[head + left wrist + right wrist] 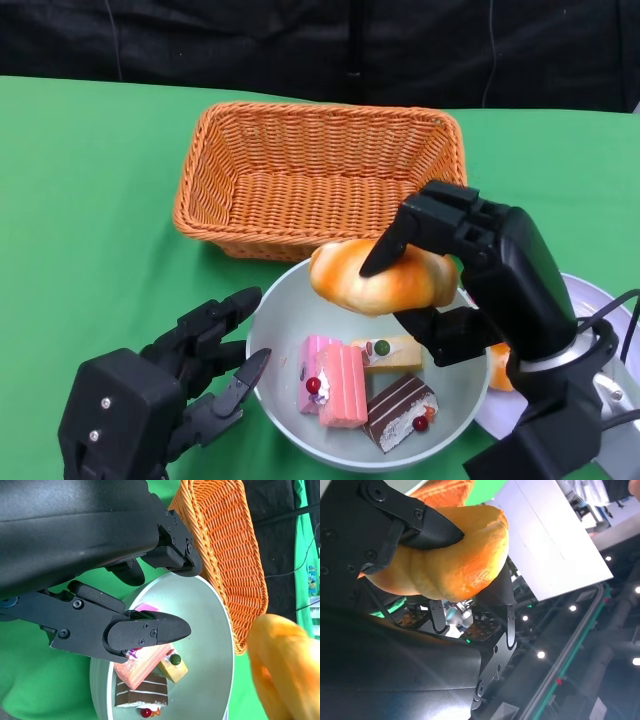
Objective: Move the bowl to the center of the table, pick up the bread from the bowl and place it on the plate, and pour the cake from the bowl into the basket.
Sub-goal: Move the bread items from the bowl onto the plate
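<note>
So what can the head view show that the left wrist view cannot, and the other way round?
Only the head view shows the right hand gripping the bread above the bowl, and the white plate at the table's right edge. Only the left wrist view shows the left hand up close, its fingers over the bowl's rim. Both show the orange basket, the bowl, the four cake pieces and the bread.

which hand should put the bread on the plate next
Right. The right hand already holds the bread lifted above the bowl, and the plate lies on its side. The left hand rests at the bowl's opposite rim.
</note>
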{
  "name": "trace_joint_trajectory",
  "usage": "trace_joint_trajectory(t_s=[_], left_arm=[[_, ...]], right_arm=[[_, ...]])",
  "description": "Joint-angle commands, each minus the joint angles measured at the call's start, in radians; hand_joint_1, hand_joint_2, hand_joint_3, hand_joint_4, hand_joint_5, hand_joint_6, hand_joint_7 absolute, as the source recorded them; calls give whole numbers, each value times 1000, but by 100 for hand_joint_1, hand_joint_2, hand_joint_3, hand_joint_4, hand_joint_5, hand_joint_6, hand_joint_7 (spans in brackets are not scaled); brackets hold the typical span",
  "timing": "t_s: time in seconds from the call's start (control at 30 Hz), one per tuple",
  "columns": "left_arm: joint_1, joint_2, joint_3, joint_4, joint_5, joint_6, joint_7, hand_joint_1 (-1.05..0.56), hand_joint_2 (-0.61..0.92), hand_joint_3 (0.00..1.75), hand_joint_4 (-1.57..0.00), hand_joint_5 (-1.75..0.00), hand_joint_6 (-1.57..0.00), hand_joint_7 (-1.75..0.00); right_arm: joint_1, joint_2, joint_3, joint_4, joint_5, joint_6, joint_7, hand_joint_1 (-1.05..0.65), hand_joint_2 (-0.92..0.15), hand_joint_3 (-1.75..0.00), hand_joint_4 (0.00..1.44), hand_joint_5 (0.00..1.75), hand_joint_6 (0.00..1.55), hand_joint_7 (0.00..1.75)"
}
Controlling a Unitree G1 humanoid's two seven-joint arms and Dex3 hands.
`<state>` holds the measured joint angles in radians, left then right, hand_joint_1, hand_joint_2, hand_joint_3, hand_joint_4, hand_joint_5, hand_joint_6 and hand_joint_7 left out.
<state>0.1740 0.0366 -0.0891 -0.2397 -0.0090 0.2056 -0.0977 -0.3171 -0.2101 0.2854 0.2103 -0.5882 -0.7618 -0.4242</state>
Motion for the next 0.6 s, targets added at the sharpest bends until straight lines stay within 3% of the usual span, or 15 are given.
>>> trace_joint_trajectory(t_s=[0.03,0.27,0.37,0.6], left_arm=[[6,17,5,-19,1,8,-7,-53,92,47,-18,-81,-48,-1],[11,20,2,-16,4,-8,-8,-53,92,46,-20,-80,-48,0],[18,21,7,-31,-4,1,-11,-51,92,48,-19,-79,-48,0],[8,26,2,-19,4,-1,-10,-56,92,46,-22,-80,-48,-1]], right_arm=[[10,-9,-35,-48,39,-22,26,-19,-11,-175,102,175,81,171],[23,-33,-74,-60,67,-57,87,-15,-15,-165,104,175,84,168],[36,-47,-109,-72,88,-58,105,-15,-12,-173,105,175,89,161],[60,-133,-210,-65,91,-74,132,-10,-8,-175,102,175,90,154]])
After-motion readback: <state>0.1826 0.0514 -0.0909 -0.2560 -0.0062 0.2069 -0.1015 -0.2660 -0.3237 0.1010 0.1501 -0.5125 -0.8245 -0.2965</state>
